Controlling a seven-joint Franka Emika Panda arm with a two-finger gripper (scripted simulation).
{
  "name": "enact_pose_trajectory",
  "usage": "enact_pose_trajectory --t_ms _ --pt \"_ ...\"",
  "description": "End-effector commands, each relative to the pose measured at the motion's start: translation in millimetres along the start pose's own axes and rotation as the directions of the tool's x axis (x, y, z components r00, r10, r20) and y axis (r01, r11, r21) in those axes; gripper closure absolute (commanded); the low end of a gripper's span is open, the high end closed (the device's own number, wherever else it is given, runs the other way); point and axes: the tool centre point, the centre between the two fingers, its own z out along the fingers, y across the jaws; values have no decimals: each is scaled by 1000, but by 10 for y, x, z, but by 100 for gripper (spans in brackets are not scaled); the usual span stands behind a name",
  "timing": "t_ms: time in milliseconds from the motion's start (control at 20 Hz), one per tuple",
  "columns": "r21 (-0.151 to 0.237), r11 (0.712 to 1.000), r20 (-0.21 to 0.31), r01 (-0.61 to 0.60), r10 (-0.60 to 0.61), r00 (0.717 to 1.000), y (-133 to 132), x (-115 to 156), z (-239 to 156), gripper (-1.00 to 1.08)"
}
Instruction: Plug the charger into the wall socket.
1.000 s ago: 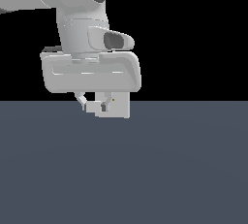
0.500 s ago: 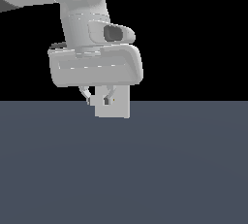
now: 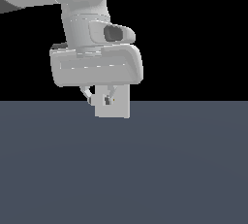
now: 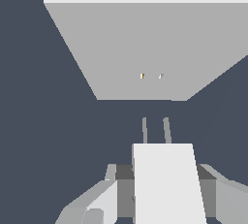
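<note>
In the wrist view the charger (image 4: 167, 182) is a white block with two thin prongs (image 4: 155, 130) pointing at the wall socket (image 4: 145, 43). The socket is a large pale grey block with two tiny slots near its centre, one yellowish. A short gap separates the prongs from the socket face. My gripper (image 4: 164, 177) is shut on the charger, with one finger (image 4: 112, 189) on each side. In the exterior view the gripper (image 3: 100, 99) hangs in front of the socket (image 3: 121, 109), and the charger blends into it.
A flat dark grey floor (image 3: 145, 169) runs under everything, with black background above it. The arm's wide white hand (image 3: 97, 65) hides the top of the socket in the exterior view.
The hand has lifted slightly and turned over the last second. The gripper's fingers now sit slightly further right in the exterior view, with one still just off the socket's left edge.
</note>
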Motion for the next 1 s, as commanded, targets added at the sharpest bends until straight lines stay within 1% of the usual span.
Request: enact_pose_trajectory --t_ms 0,550,750,950 --pt "0 1000 0 -1 1 1000 3 33 12 108" --pt "0 1000 0 -1 1 1000 6 376 144 108" --pt "0 1000 0 -1 1 1000 7 443 171 108" --pt "0 1000 0 -1 1 1000 4 453 174 108"
